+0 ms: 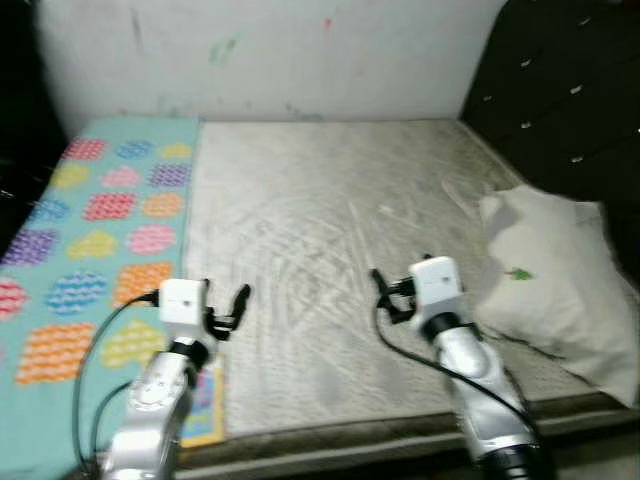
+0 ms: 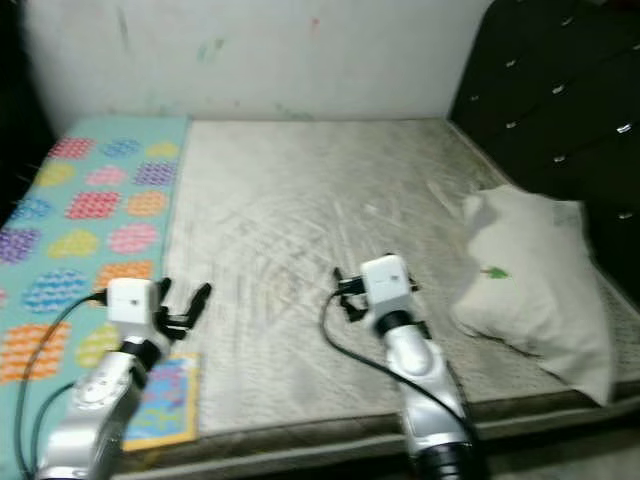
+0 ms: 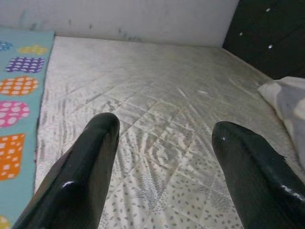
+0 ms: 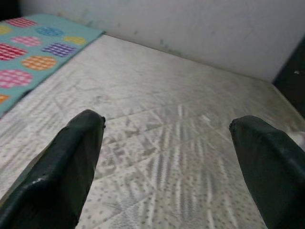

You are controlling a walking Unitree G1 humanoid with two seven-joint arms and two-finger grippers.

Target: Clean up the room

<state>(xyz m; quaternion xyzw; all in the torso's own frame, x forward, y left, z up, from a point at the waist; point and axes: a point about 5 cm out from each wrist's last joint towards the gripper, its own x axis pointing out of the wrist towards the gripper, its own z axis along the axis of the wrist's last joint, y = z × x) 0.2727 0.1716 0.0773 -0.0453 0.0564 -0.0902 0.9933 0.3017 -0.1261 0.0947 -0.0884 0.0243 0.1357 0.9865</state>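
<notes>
You faced a bare quilted mattress (image 1: 330,250) that ran to the wall. A teal blanket (image 1: 90,230) with coloured patches covered its left edge, likely awaiting spreading. A pale pillow (image 1: 555,280) lay crumpled against the right edge beside a dark headboard (image 1: 570,90). A small colourful book (image 2: 165,400) sat at the near-left corner. Your left gripper (image 1: 230,305) and right gripper (image 1: 390,295) hovered over the near edge, jaws spread wide, holding nothing.
</notes>
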